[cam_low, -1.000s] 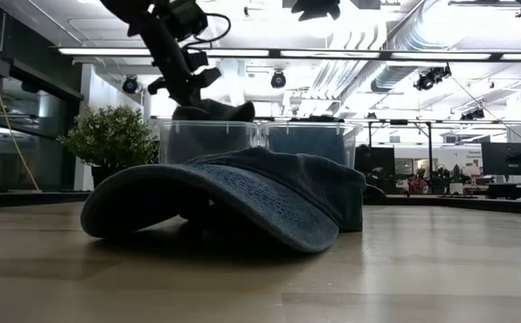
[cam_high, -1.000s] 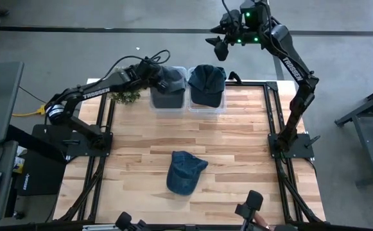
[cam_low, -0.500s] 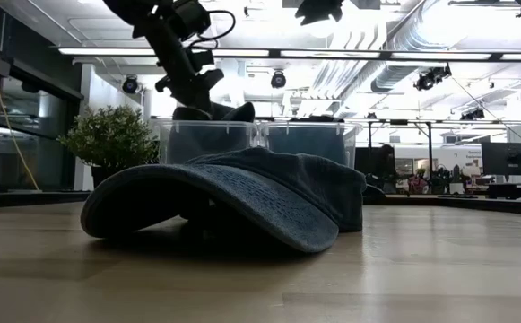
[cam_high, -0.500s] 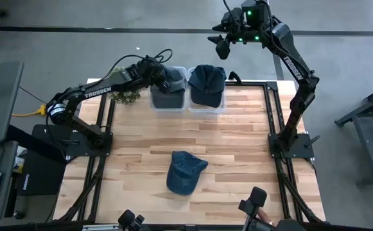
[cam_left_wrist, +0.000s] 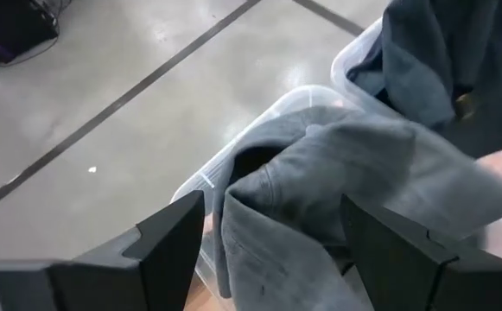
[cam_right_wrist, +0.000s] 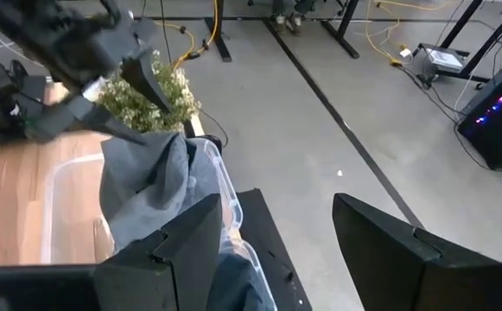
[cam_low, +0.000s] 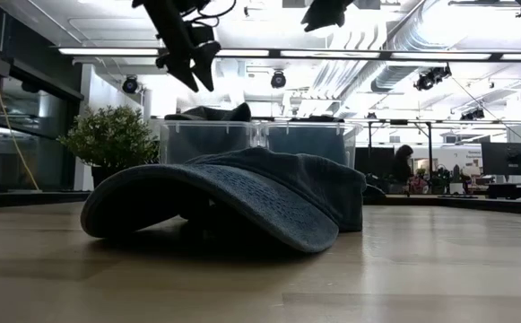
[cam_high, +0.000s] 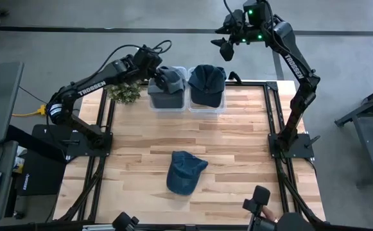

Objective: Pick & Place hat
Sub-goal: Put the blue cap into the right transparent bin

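Observation:
A grey hat (cam_high: 167, 79) lies bunched in the left clear bin (cam_high: 166, 101) at the table's far edge, its crown sticking up over the rim (cam_low: 212, 113). My left gripper (cam_low: 192, 68) hangs open above it, clear of the cloth; the left wrist view looks down on the grey hat (cam_left_wrist: 346, 199). The right clear bin (cam_high: 207, 102) holds a dark blue hat (cam_high: 207, 82). A blue denim hat (cam_high: 185, 172) rests brim-down on the table's near middle. My right gripper (cam_high: 223, 45) waits open, high beyond the far edge.
A small potted plant (cam_high: 124, 94) stands just left of the left bin. The two bins sit side by side, touching. Bare wooden table (cam_high: 237, 147) lies between the bins and the denim hat.
My left gripper has opened and let go of the grey hat, then risen straight up from the left bin. The hat has stayed in the bin, its crown above the rim.

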`<state>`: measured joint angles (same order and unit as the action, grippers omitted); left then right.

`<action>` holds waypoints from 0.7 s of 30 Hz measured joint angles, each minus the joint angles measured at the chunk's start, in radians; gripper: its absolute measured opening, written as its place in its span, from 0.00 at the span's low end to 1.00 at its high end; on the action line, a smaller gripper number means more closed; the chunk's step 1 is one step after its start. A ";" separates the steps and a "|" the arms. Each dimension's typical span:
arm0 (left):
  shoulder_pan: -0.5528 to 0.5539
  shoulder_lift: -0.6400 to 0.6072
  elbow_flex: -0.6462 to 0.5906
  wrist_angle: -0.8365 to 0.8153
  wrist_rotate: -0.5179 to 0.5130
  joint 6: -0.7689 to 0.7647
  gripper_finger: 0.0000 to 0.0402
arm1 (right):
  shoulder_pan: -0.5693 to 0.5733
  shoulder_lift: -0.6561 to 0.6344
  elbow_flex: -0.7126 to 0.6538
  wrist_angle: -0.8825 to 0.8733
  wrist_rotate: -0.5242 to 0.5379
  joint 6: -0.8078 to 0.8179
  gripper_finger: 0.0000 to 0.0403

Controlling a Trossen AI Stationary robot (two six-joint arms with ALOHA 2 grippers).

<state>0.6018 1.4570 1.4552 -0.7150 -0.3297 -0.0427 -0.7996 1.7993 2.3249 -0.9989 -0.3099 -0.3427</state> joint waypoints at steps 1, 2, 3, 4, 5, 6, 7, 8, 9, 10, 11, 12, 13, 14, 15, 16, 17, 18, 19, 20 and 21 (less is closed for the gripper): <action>0.000 0.000 0.013 -0.008 0.003 -0.013 0.67 | -0.003 0.000 0.000 0.000 -0.001 -0.005 0.54; 0.000 0.000 0.028 -0.016 0.008 -0.031 0.67 | -0.008 -0.001 0.000 -0.003 -0.011 -0.010 0.54; 0.000 0.000 0.043 -0.027 0.019 -0.050 0.67 | -0.014 -0.002 0.000 -0.009 -0.029 -0.015 0.54; -0.003 0.000 0.058 -0.042 0.036 -0.070 0.67 | -0.021 -0.002 0.000 -0.013 -0.052 -0.016 0.54; -0.012 0.000 0.074 -0.060 0.039 -0.088 0.67 | -0.029 -0.003 0.000 -0.013 -0.077 -0.015 0.54; -0.020 0.000 0.090 -0.076 0.039 -0.102 0.67 | -0.038 -0.004 0.000 -0.012 -0.102 -0.009 0.54; -0.031 0.000 0.106 -0.090 0.038 -0.115 0.67 | -0.050 -0.006 0.000 -0.012 -0.128 -0.003 0.54; -0.045 0.000 0.123 -0.109 0.035 -0.122 0.67 | -0.061 -0.007 0.000 -0.011 -0.156 0.002 0.54; -0.061 -0.001 0.138 -0.128 0.036 -0.130 0.67 | -0.069 -0.007 0.000 -0.010 -0.189 0.010 0.54; -0.078 -0.003 0.151 -0.140 0.037 -0.141 0.67 | -0.079 -0.008 0.000 -0.010 -0.221 0.019 0.54; -0.097 -0.005 0.163 -0.149 0.042 -0.152 0.67 | -0.088 -0.008 0.000 -0.011 -0.256 0.025 0.54; -0.117 -0.007 0.173 -0.154 0.051 -0.165 0.67 | -0.094 -0.008 0.000 -0.015 -0.287 0.025 0.54; -0.142 -0.007 0.177 -0.154 0.057 -0.179 0.67 | -0.098 -0.008 0.000 -0.023 -0.317 0.025 0.54; -0.167 -0.007 0.180 -0.156 0.060 -0.195 0.67 | -0.100 -0.008 0.000 -0.032 -0.341 0.021 0.54; -0.192 -0.007 0.180 -0.157 0.062 -0.212 0.67 | -0.102 -0.008 0.000 -0.043 -0.365 0.014 0.54; -0.218 -0.006 0.180 -0.159 0.061 -0.232 0.67 | -0.104 -0.008 0.000 -0.057 -0.384 0.001 0.54; -0.244 -0.006 0.180 -0.162 0.060 -0.256 0.67 | -0.103 -0.008 0.000 -0.076 -0.400 -0.012 0.54; -0.271 -0.006 0.181 -0.167 0.057 -0.281 0.67 | -0.103 -0.008 0.000 -0.094 -0.407 -0.026 0.54; -0.294 -0.006 0.181 -0.175 0.053 -0.306 0.67 | -0.104 -0.008 0.000 -0.105 -0.407 -0.037 0.54; -0.320 -0.006 0.181 -0.188 0.050 -0.336 0.67 | -0.105 -0.008 0.000 -0.110 -0.407 -0.044 0.54; -0.349 -0.006 0.181 -0.200 0.042 -0.368 0.67 | -0.108 -0.008 0.000 -0.111 -0.408 -0.046 0.54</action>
<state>0.2530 1.4506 1.6360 -0.9149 -0.2873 -0.4109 -0.9076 1.7916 2.3249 -1.1098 -0.7176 -0.3889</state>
